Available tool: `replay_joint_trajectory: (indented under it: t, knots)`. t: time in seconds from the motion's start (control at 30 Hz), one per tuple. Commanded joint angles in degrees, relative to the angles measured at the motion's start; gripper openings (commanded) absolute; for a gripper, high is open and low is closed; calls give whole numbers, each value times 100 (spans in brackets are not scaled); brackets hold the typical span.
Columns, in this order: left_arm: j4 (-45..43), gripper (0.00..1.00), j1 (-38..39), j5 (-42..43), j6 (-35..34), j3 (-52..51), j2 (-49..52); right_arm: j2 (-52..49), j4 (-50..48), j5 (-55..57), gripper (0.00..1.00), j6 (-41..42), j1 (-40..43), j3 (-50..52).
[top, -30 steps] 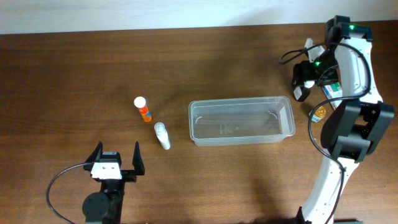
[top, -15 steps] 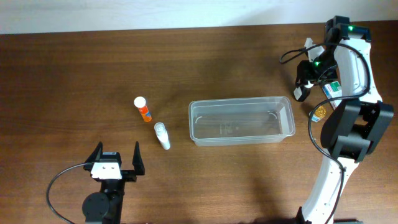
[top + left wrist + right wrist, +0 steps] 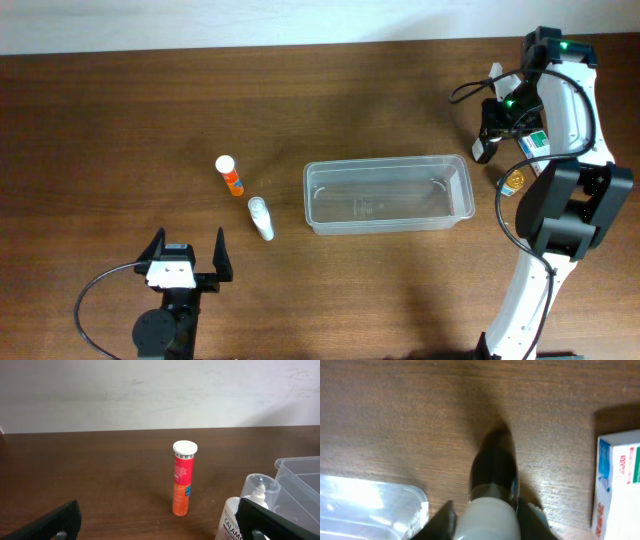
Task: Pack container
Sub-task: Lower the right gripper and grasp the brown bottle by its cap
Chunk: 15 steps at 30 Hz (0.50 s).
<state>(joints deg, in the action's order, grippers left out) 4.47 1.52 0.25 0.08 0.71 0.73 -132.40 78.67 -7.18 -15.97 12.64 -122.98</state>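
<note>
The clear container [image 3: 388,160] sits right of the table's middle; its corner shows in the right wrist view [image 3: 370,505] and its rim in the left wrist view [image 3: 300,467]. Beyond its right end, my right gripper [image 3: 489,136] [image 3: 485,520] is shut on a dark bottle [image 3: 492,467], both fingers pressed against its white cap [image 3: 482,150]. An orange tube [image 3: 230,176] [image 3: 182,480] stands left of the container. A white lotion bottle [image 3: 262,218] [image 3: 245,510] stands beside it. My left gripper [image 3: 188,255] [image 3: 160,520] rests open near the front edge, holding nothing.
A white-and-green box [image 3: 535,142] [image 3: 620,480] lies just right of the held bottle. A small yellow item [image 3: 514,181] sits between the box and the container's right end. The right arm's base stands at the front right.
My right gripper's jaws have drawn in from wide apart onto the dark bottle's cap, and the gripper has not shifted. The left arm has not moved.
</note>
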Motion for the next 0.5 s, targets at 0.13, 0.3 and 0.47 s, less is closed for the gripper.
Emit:
replay_joint_trajectory:
  t: [0.13, 0.3, 0.47]
  knots:
    - [20, 99, -24, 87, 85, -20, -39, -2, 39, 37, 21, 26, -20, 11]
    - [20, 99, -24, 87, 85, -20, -39, 11, 358, 35, 17, 151, -20, -380]
    - [20, 99, -24, 87, 85, -20, -39, 31, 1425, 33, 18, 155, -20, -1547]
